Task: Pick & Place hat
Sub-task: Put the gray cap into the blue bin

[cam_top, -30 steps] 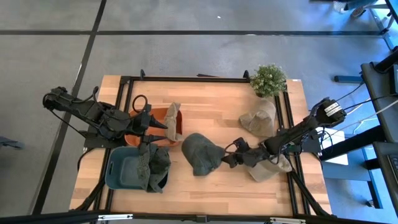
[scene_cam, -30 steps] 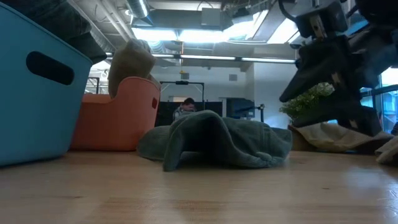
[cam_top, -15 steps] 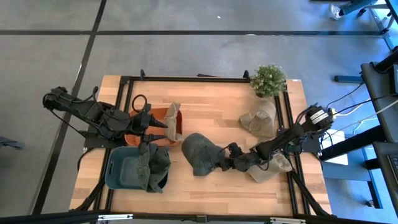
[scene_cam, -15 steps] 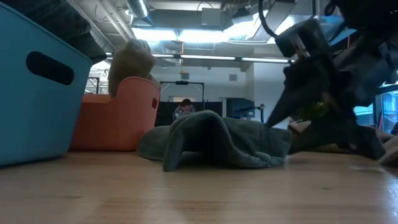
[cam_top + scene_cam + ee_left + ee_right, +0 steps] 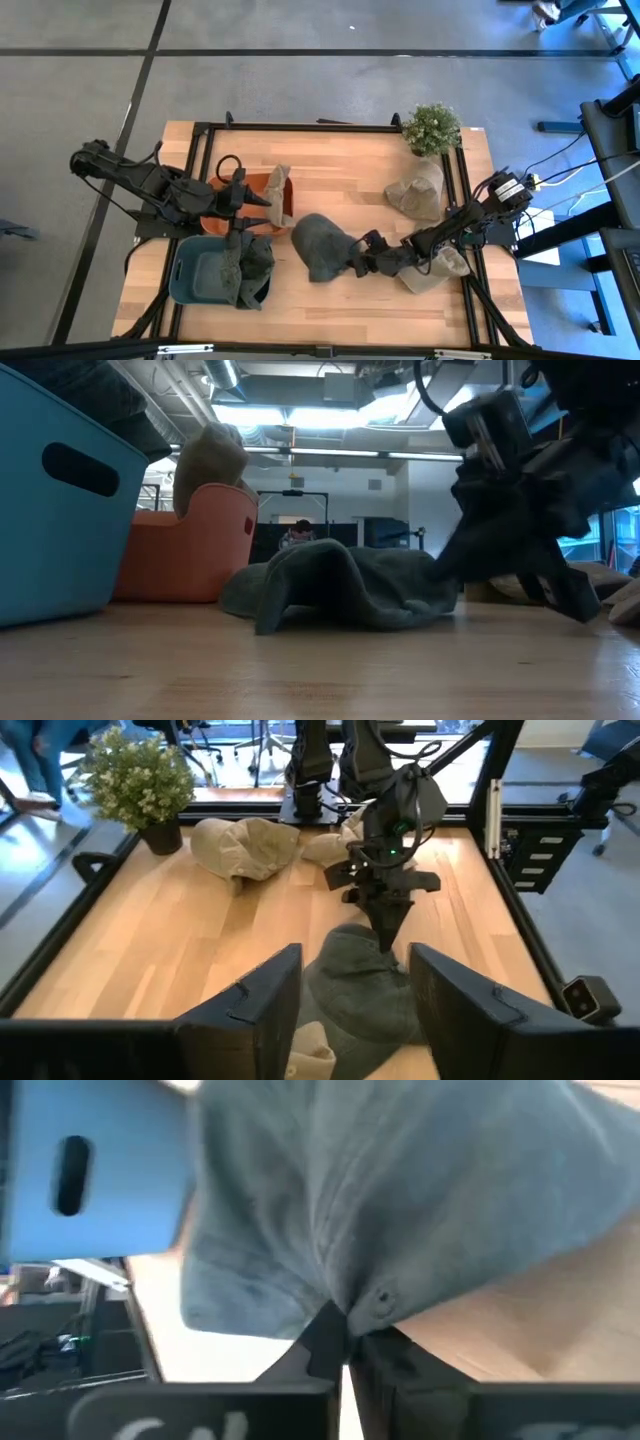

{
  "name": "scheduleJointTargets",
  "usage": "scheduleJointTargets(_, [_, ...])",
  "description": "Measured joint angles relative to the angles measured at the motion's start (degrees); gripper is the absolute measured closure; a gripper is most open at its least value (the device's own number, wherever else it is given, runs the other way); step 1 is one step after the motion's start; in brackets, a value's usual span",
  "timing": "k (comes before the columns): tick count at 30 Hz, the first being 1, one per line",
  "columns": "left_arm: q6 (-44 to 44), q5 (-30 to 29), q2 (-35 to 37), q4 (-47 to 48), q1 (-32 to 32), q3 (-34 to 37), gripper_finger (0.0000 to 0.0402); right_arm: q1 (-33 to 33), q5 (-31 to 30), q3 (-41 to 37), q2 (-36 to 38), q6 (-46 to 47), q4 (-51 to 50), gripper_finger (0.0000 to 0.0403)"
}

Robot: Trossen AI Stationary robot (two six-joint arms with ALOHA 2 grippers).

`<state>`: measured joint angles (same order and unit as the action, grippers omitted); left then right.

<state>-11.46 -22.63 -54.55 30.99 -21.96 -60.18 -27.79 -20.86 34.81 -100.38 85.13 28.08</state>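
I have the wooden table (image 5: 330,170) under both arms, and along its left side sit the blue bin (image 5: 200,272) and the orange bin (image 5: 262,188), each with a hat draped over its rim, which I take to be the drop places; the beige hats (image 5: 418,192) wait near the potted plant (image 5: 432,128) on the right, presumably stock for later picks; the dark green hat (image 5: 320,246) lies flat on the boards at the middle, near the blue bin, and that is the one in hand; my right gripper (image 5: 357,262) has its fingers pinched together on the hat's right edge, low at the table, a fold of cloth caught between the tips as the right wrist view shows (image 5: 340,1335), gripping the rim so the crown can trail behind on a lift, I judge; the left gripper (image 5: 350,990) hangs over the orange bin with its fingers part open and nothing between them, parked out of the way; how deep the bite on the cloth goes I cannot tell, since the fabric hides the fingertips
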Motion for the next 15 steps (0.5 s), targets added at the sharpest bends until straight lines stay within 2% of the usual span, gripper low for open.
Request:
scheduleJointTargets(7, [2.13,-0.02,-1.41,-2.07,0.01,0.00,0.0224,1.11,-0.01,0.58,2.78,-5.52,6.17,0.0395])
scheduleJointTargets(11, [11.37,3.78,-3.29,-9.71,0.00,0.00,0.0224,3.05,0.23,3.94,6.61,-12.67,6.46,0.0396])
scheduleJointTargets(15, [20.68,9.65,-7.49,-16.51,0.00,0.00,0.0224,6.07,3.31,8.98,9.86,-21.63,5.12,0.0398])
